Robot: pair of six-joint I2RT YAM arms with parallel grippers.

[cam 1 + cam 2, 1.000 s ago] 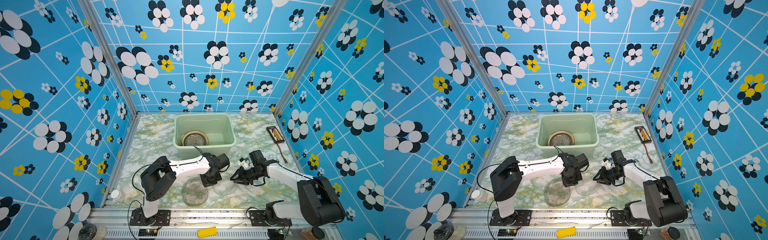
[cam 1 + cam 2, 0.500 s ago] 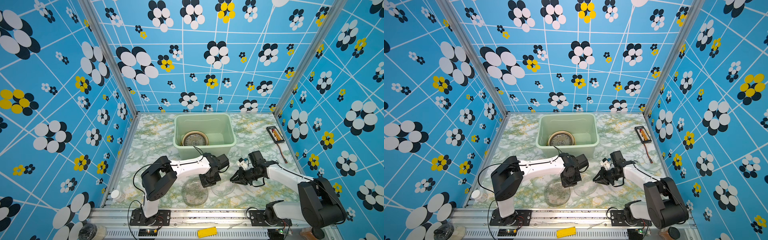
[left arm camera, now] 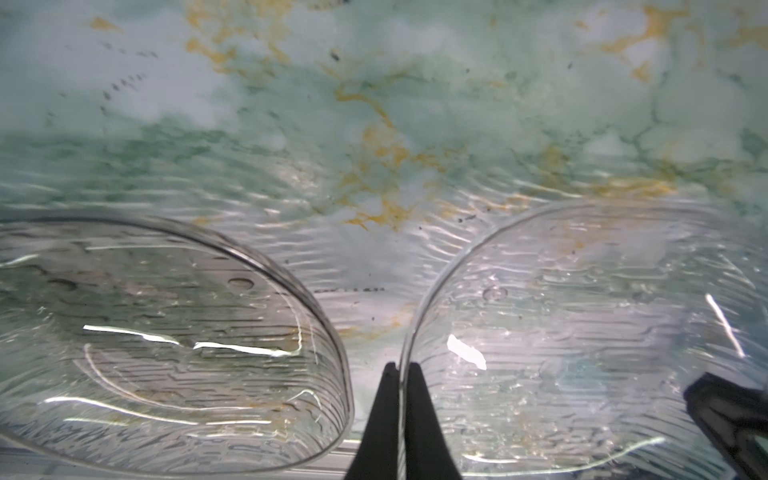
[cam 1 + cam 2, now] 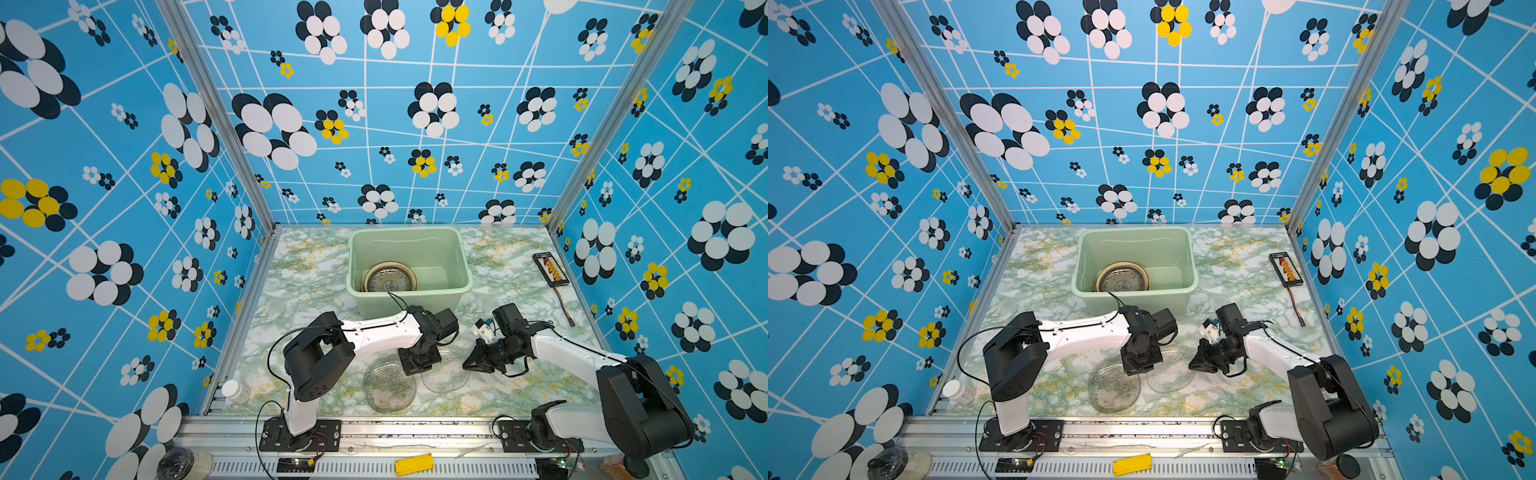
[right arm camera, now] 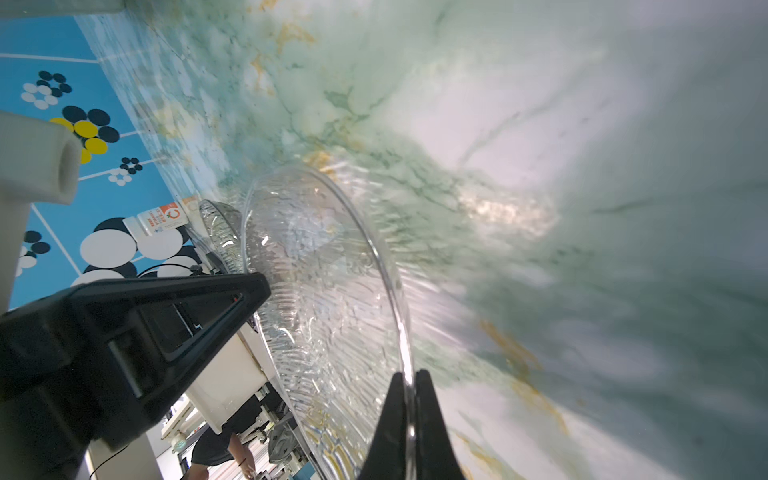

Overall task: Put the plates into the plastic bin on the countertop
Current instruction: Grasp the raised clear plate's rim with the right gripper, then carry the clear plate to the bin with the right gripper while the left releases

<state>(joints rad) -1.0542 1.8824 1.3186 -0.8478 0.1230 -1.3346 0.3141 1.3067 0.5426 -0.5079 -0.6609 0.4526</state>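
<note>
Two clear ribbed glass plates lie near the countertop's (image 4: 307,291) front edge. My left gripper (image 4: 419,370) (image 3: 401,370) is shut on the rim of the right-hand plate (image 4: 446,376) (image 3: 582,324). My right gripper (image 4: 466,365) (image 5: 410,378) is shut on the opposite rim of that same plate (image 5: 328,291). The other clear plate (image 4: 388,390) (image 3: 166,353) lies free beside it. The mint-green plastic bin (image 4: 415,245) (image 4: 1138,245) stands behind the arms. It holds a stack of plates (image 4: 390,279) (image 4: 1123,281) with a patterned one on top.
A small black board (image 4: 550,269) with a trailing cable lies by the right wall. A white bottle (image 4: 235,390) lies at the front left corner. A yellow piece (image 4: 413,463) lies on the front rail.
My right gripper has slid left to the clear plate and closed on its rim. The left gripper has stayed shut on the plate's other side.
</note>
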